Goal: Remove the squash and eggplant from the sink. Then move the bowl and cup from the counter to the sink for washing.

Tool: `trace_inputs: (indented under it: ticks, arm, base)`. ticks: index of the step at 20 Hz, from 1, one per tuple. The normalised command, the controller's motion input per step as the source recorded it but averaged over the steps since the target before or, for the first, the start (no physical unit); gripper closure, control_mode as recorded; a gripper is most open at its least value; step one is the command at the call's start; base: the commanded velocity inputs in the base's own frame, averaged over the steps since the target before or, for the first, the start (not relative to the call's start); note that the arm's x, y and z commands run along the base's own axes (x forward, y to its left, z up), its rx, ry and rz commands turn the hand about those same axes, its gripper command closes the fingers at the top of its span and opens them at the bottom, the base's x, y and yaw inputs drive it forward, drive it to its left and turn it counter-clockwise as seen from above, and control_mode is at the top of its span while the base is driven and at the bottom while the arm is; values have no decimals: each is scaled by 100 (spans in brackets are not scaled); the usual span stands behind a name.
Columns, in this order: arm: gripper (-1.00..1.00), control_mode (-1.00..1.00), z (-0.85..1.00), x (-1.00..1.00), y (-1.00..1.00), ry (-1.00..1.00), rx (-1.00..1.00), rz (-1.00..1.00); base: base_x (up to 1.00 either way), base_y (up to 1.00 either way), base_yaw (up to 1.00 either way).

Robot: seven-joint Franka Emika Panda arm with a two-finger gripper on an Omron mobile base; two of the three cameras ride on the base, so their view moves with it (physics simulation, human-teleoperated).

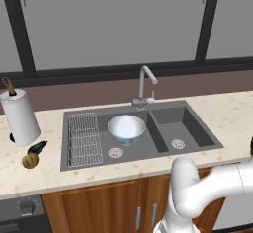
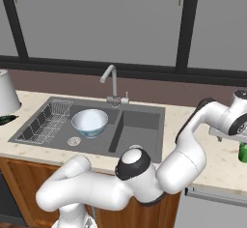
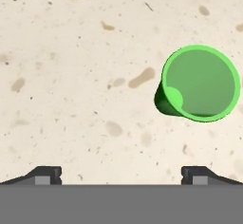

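Looking straight down, my gripper (image 3: 122, 175) hangs open above the beige counter (image 3: 71, 76), nothing between its fingertips (image 3: 45, 174). The green cup (image 3: 199, 83) stands upright up and to the right of the gripper, apart from it. In the right base view the cup (image 2: 242, 153) sits at the far right edge, just under my hand (image 2: 235, 121). The bowl (image 1: 126, 129) rests in the left basin of the dark sink (image 1: 188, 128). On the counter left of the sink lie the squash (image 1: 30, 161) and the eggplant (image 1: 37, 147), side by side.
A paper towel roll (image 1: 19, 118) stands behind the two vegetables. The wire rack (image 1: 83, 138) takes up the sink's left side, and the steel faucet (image 1: 145, 86) rises behind the basins. Dark-framed windows run along the back wall.
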Motion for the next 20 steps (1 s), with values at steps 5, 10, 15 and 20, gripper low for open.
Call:
trace_inputs:
  ticks: [5, 10, 15, 20]
  arm:
    - [-100, -100, -1, 6, -15, 0, 0, 2]
    - [-100, -100, 0, 7, -14, 0, 0, 3]
    - [-100, -100, -1, 9, -10, 0, 0, 4]
    - [-100, -100, -4, 4, -7, 0, 0, 1]
  base:
    - [0, 0, 0]
    - [0, 0, 0]
    - [0, 0, 0]
    - [0, 0, 0]
